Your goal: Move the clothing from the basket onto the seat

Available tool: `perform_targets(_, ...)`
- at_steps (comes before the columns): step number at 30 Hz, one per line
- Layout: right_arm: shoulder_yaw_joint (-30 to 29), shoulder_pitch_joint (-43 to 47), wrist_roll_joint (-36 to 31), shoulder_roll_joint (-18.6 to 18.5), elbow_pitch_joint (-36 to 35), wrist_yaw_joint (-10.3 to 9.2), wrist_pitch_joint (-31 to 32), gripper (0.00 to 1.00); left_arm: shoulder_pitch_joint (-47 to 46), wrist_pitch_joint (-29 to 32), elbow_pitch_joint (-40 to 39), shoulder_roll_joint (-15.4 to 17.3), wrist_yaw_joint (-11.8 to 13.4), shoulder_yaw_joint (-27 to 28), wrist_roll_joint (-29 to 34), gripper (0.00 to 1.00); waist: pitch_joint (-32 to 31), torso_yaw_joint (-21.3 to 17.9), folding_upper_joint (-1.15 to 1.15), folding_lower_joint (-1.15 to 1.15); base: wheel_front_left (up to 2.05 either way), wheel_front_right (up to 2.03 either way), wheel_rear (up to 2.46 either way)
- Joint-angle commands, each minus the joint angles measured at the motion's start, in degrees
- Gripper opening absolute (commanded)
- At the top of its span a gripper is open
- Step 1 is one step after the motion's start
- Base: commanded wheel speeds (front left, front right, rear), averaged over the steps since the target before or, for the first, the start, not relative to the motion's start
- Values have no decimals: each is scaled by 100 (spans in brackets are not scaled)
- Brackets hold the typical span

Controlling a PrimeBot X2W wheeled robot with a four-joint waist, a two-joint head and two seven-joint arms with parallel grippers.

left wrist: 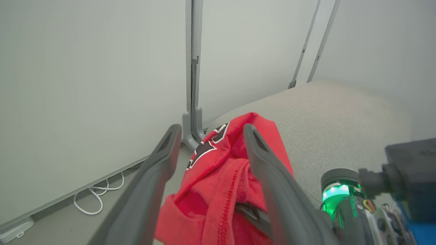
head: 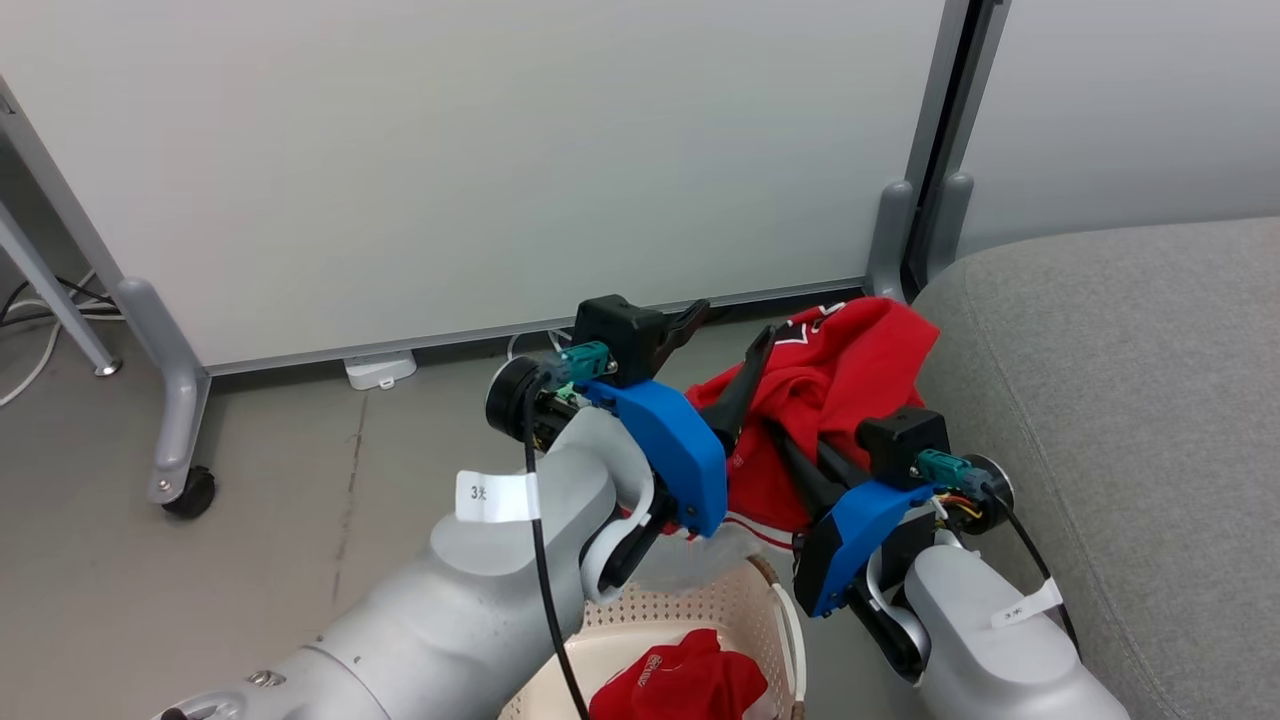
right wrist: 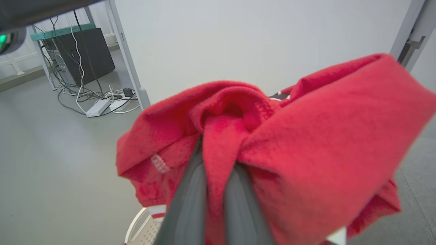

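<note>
Nearest, the basket (head: 700,608) holds the second garment (head: 680,685), a red heap with small white lettering lying on its floor, to be fetched later. Just above and beyond the basket's far rim hangs the numbered garment (head: 850,370), bunched, with its lower folds trailing down toward that rim. The right gripper (right wrist: 219,170) has its fingers pressed together on a thick fold of this garment and carries its whole weight. The left gripper (left wrist: 212,131), up and to the left of the basket, stands spread wide with a ridge of the cloth between its fingers, gripping nothing. Beyond and to the right of the basket lies the seat (head: 1120,400), its rounded edge close under the garment's far side. The step in hand looks like the carry across. To do it well, the right arm should probably lift first so the trailing hem clears the rim. It should then swing right, well past the seat's edge, before opening, or the cloth may slide off. The left gripper would best draw back clear of the folds so it snags nothing.
</note>
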Motion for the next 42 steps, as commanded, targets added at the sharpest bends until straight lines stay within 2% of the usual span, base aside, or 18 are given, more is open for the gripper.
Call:
perform_targets(1,-33,51,-42,-19,-44,3,-32,0,94,-62,38,45,-22,22,74,100,15,11,0,0,0,0,0)
perform_targets(5,-194,49,-241,-19,-130,3,-32,0,378,-137,-174,296,-49,524,647,100,80,31,0,0,0,0,0)
perform_targets(13,-464,121,-447,-19,-350,2,-29,0,1970,-137,-1380,882,-62,2188,2333,100,174,8,0,0,0,0,0)
perform_targets(18,-649,206,-573,-19,-499,3,-28,0,3140,-137,-1940,954,-315,3340,3234,100,234,8,0,0,0,0,0)
perform_targets(26,-828,329,-668,-19,-630,2,-18,0,4047,-137,-2321,765,-547,4540,4038,100,227,52,0,0,0,0,0)
perform_targets(34,-920,403,-699,-19,-721,3,32,0,4499,-138,-2436,592,-647,5168,4444,100,200,57,0,0,0,0,0)
perform_targets(42,-943,436,-701,-19,-777,3,67,0,4522,-138,-2404,525,-660,5137,4456,100,190,34,0,0,0,0,0)
